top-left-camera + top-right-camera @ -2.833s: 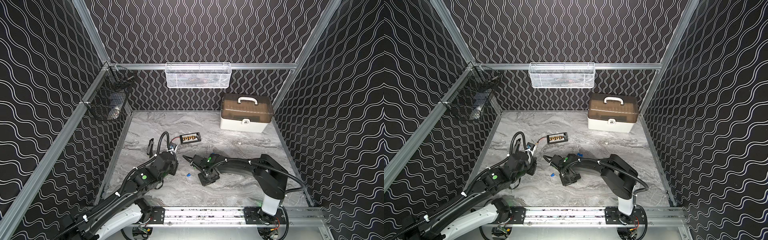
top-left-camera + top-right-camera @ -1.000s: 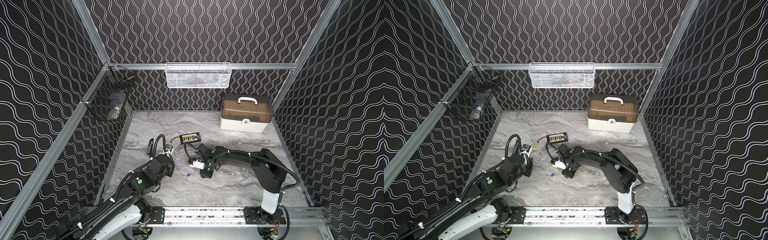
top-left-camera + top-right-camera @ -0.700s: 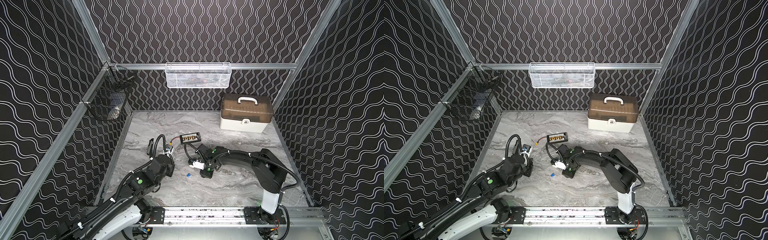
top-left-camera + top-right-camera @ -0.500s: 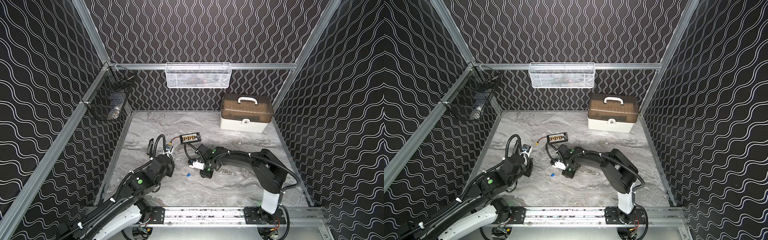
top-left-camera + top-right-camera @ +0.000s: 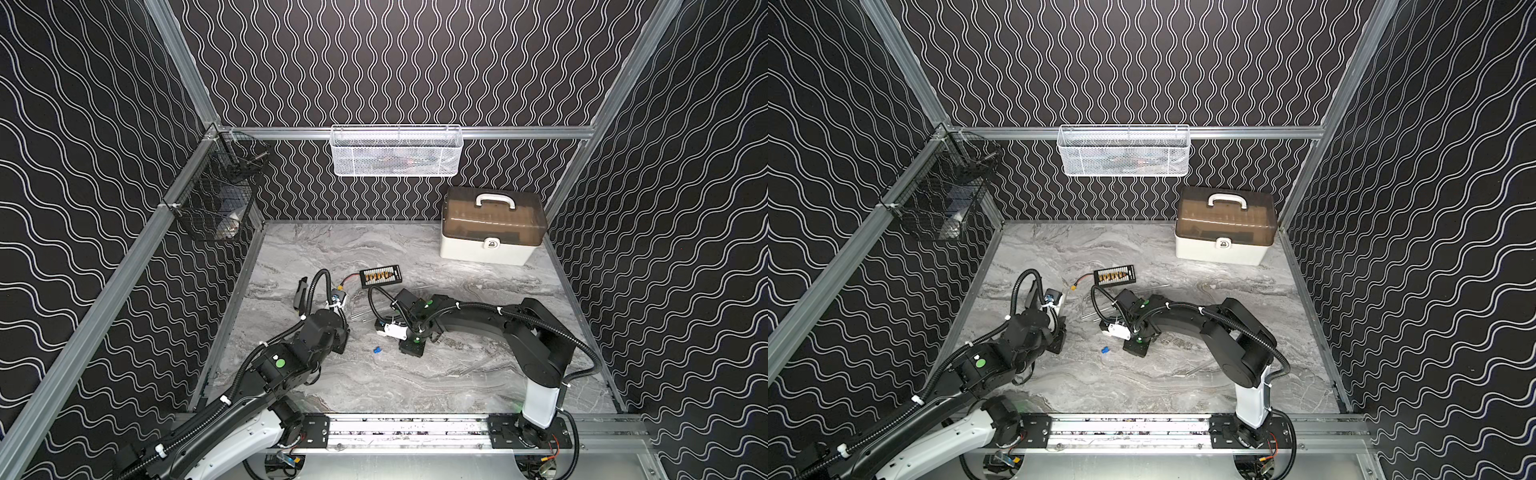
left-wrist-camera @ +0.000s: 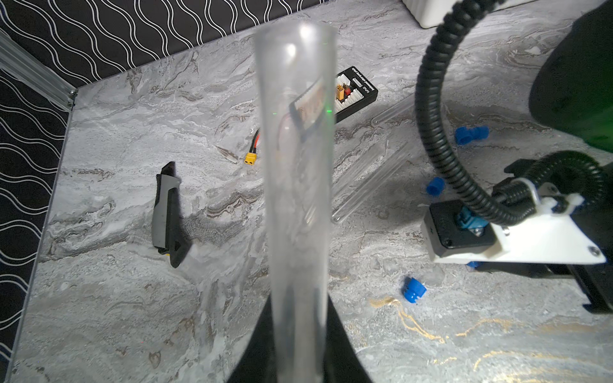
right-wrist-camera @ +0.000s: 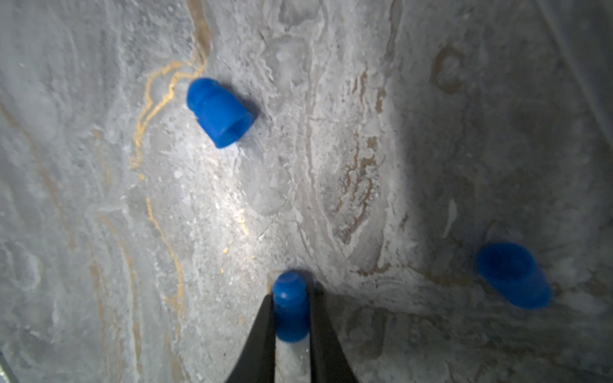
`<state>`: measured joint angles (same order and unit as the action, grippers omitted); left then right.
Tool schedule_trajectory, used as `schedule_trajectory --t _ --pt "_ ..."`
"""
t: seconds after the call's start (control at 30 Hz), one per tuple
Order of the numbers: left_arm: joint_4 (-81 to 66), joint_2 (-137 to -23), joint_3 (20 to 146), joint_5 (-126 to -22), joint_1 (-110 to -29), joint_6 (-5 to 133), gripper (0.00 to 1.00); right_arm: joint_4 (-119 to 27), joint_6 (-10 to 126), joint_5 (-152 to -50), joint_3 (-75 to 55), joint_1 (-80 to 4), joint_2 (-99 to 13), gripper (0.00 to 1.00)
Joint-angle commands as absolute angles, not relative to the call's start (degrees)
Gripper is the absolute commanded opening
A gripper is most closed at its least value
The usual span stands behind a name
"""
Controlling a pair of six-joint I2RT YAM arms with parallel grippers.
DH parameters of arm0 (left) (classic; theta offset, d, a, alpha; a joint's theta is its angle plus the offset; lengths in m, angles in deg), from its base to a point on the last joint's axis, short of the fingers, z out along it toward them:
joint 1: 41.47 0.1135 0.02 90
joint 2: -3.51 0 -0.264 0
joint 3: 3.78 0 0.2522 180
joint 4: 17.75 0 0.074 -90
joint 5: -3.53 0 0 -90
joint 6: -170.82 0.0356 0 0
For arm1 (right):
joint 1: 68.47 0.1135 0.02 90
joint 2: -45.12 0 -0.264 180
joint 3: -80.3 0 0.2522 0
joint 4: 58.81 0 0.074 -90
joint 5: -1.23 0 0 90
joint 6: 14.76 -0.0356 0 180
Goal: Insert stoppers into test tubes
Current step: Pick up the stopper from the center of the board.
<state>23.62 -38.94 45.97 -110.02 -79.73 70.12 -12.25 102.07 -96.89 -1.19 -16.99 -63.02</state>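
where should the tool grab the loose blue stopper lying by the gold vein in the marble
Probably across the wider open end of the stopper, coming down from above and closing across its long axis. It lies on its side on the table, so both flanks are free, and the narrower rounded end stays clear for inserting.

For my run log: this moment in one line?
left gripper: shut on test tube | right gripper: shut on blue stopper | insertion: pending

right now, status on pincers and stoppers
Left pincer shut on test tube. Right pincer shut on stopper, at the table. Two loose stoppers nearby, apart.
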Motion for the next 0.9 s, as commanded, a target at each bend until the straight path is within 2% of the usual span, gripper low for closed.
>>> schedule_trajectory --t 0.0,0.17,0.33,0.53,0.7,0.87 --pt "22.6 -38.5 45.9 -110.7 -79.7 69.5 0.0 -9.1 103.3 -98.3 -0.7 -16.9 -63.7 0.12" --pt "22.3 -39.0 46.0 -110.6 -79.7 70.3 0.0 -8.1 103.1 -99.0 -0.9 -17.3 -61.7 0.08" --pt "20.5 -39.5 46.7 -108.6 -79.7 76.6 0.0 -5.8 100.0 -102.4 -1.4 -19.7 -54.4 0.06" --pt "21.6 -39.2 47.7 -95.1 -79.7 99.8 0.0 -1.2 93.8 -111.6 -0.6 -25.3 -43.0 0.07" --pt "28.2 -41.6 49.3 -82.9 -79.7 116.4 0.0 7.0 91.5 -113.3 -3.5 -25.7 -40.9 0.08" --pt "29.6 -46.0 50.7 -79.7 -79.7 121.3 0.0 12.0 86.8 -120.3 -7.9 -25.7 -42.0 0.09"
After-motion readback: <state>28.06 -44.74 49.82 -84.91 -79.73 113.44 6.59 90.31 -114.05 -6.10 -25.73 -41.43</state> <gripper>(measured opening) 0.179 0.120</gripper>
